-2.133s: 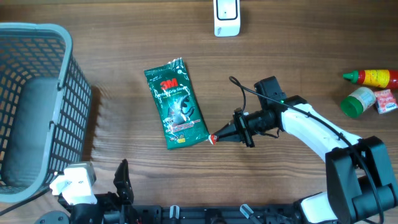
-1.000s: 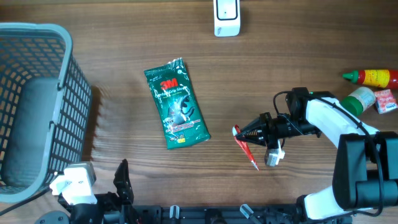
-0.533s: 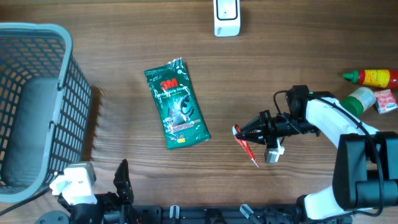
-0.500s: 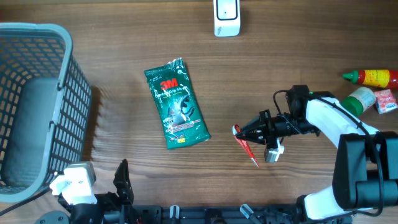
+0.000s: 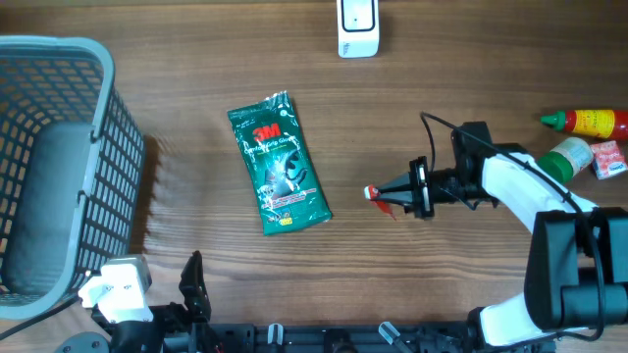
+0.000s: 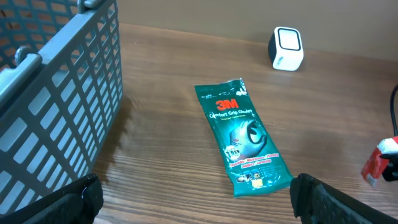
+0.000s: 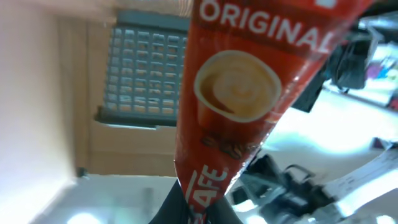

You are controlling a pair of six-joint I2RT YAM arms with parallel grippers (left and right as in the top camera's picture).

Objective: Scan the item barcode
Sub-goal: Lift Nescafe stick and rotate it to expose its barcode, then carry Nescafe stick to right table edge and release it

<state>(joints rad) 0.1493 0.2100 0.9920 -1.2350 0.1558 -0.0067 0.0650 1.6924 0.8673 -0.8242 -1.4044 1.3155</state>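
From overhead: one grey basket [image 5: 59,167] at the left of the counter [image 5: 196,88], one green packet [image 5: 278,162] in the middle, one white scanner [image 5: 357,26] at the far edge. One red sachet [image 5: 381,199] pinched in the closed right gripper [image 5: 398,190], just right of the packet and well apart from the scanner. At the right edge, one red bottle [image 5: 587,122], one green-capped jar [image 5: 563,161] and one small pink pack [image 5: 608,158].

From the left wrist: left gripper [image 6: 196,193] spread wide, holding nothing. "3M" and "Comfort Grip" readable on the packet [image 6: 242,140].

From the right wrist: "ORIGINAL", a coffee-cup picture and the letters "AFE" on the sachet [image 7: 236,93].
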